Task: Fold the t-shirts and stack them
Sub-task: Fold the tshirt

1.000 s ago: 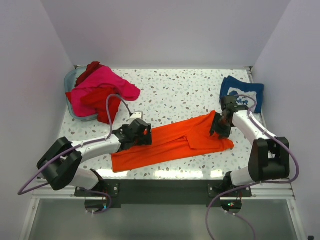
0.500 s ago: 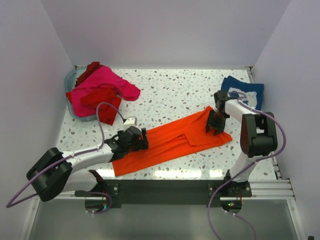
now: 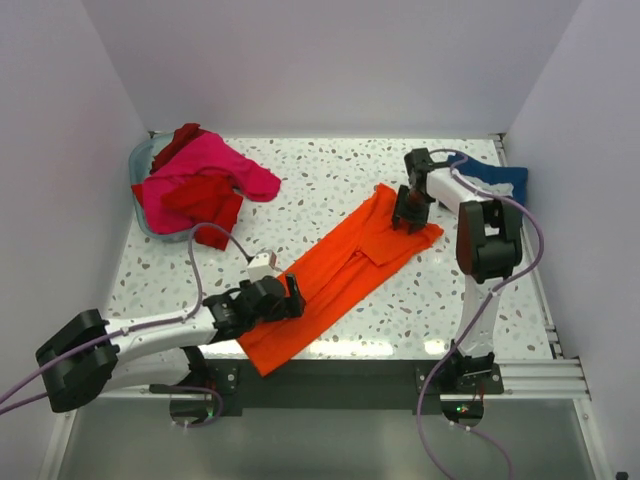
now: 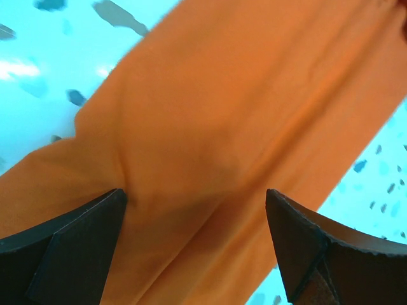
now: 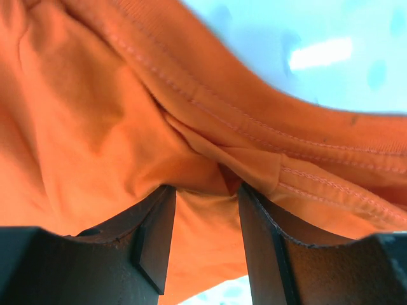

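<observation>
- The orange t-shirt (image 3: 345,268) lies as a long folded strip on the speckled table (image 3: 340,180), running on a slant from the lower middle of the top view up toward the upper right.
- The left gripper (image 3: 283,298) sits over the lower end of that strip. In the left wrist view its two fingers (image 4: 70,248) stand wide apart at the bottom corners, with flat orange cloth spread across the whole gap between them and nothing pinched.
- The right gripper (image 3: 408,220) is at the upper end of the strip. In the right wrist view its jaws are part open and press on the orange cloth with nothing pinched between them, and stitched edges drape above the fingers (image 5: 152,235).
- The hot pink t-shirt (image 3: 205,165) and a red t-shirt (image 3: 205,200) are heaped on a tub (image 3: 137,160) in the upper left. The navy t-shirt (image 3: 503,180) lies at the right edge, partly behind the right arm.
- A second ago the orange strip lay nearly level across the lower middle. Since then its right end has swung upward and its left end down toward the bottom edge.
- The right gripper has travelled up and left, pressing on the cloth and dragging it along, while the left gripper has slid down and stayed wide open.
- The heap in the upper left has not moved.
</observation>
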